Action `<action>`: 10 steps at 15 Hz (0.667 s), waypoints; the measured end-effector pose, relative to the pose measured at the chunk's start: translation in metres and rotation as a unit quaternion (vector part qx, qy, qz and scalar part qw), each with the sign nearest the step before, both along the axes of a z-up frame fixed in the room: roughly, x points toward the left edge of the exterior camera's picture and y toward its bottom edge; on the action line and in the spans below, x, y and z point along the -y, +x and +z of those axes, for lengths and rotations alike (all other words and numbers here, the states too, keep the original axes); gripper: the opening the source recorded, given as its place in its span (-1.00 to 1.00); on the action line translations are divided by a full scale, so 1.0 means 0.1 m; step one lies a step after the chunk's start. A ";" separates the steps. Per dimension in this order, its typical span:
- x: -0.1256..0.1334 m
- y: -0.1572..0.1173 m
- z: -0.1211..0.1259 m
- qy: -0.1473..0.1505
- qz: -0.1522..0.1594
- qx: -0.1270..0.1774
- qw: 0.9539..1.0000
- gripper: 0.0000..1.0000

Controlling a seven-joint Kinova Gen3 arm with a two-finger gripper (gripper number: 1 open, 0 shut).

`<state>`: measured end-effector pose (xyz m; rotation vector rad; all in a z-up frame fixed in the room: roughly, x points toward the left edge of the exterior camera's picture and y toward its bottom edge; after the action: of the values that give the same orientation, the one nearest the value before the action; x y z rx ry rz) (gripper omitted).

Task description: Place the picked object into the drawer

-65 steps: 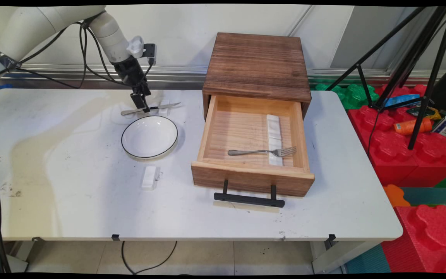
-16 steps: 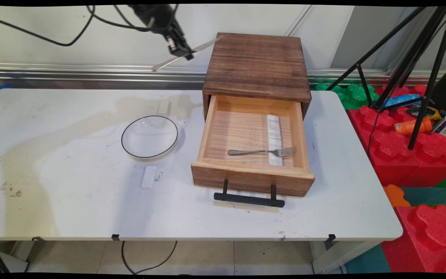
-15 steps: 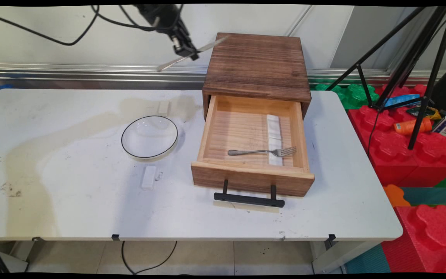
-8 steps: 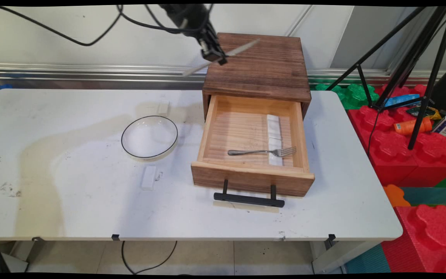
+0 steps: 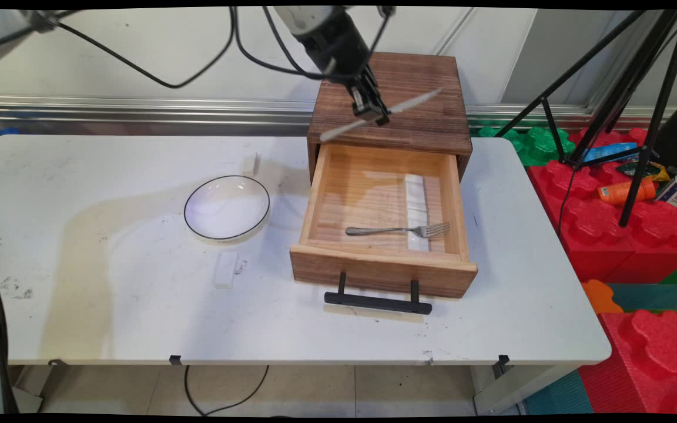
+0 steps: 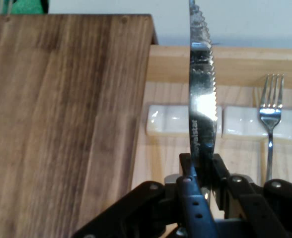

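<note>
My gripper hangs in the air over the back edge of the open wooden drawer, shut on a table knife. The knife lies crosswise in the fingers, its serrated blade pointing right and up in the main view. In the drawer lie a fork and a white cutlery rest. The hand view shows the dark wooden cabinet top at left, with the rest and the fork below the blade.
A white plate with a black rim sits on the table left of the drawer. Small white blocks lie behind it and in front of it. The drawer's black handle juts forward. A tripod and red foam blocks stand at right.
The gripper took the knife from the table behind the plate, lifted it high, and has carried it right and down to the cabinet, over the drawer's back edge.
</note>
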<state>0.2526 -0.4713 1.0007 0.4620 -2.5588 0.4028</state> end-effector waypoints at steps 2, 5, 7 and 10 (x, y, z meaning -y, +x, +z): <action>0.06 -0.10 -0.16 0.008 -0.009 0.000 1.000 -1.00; 0.15 -0.20 -0.39 0.017 -0.023 0.005 1.000 -1.00; 0.20 -0.23 -0.52 0.022 -0.033 0.008 0.999 -1.00; 0.29 -0.28 -0.77 0.031 -0.043 0.014 0.998 -1.00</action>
<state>0.2242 -0.5003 0.9235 0.3690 -2.6140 0.3010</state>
